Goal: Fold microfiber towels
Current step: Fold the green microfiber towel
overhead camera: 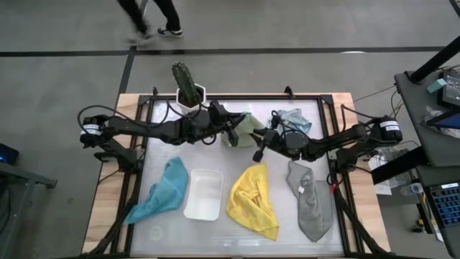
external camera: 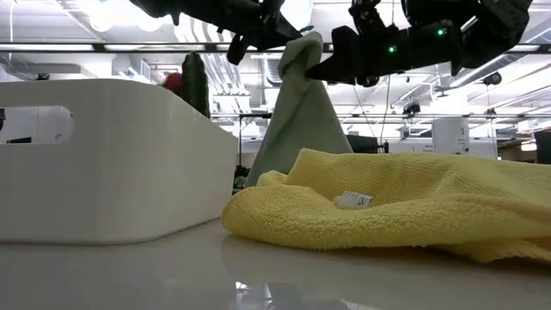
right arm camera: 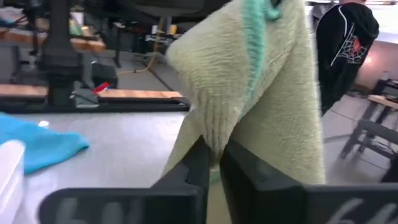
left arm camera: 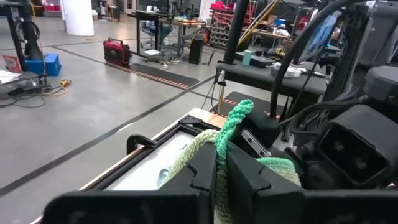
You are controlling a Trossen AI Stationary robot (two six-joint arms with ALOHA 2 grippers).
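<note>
Both jaws clamped on pale green towel (overhead camera: 248, 126) edges, hanging above table (overhead camera: 237, 237)

- A white rectangular tray (overhead camera: 203, 194) lies on the tabletop, toward the front edge and left of the middle.
- A green cactus in a white pot (overhead camera: 188, 88) stands at the back edge of the tabletop, left of centre.
- A person's legs and shoes (overhead camera: 154, 20) show on the grey floor beyond the back edge.
- A person in a dark hooded jacket (right arm camera: 345, 46) stands in the room behind the table.
- A red box-shaped machine (left arm camera: 116, 51) sits on the floor far off.
</note>
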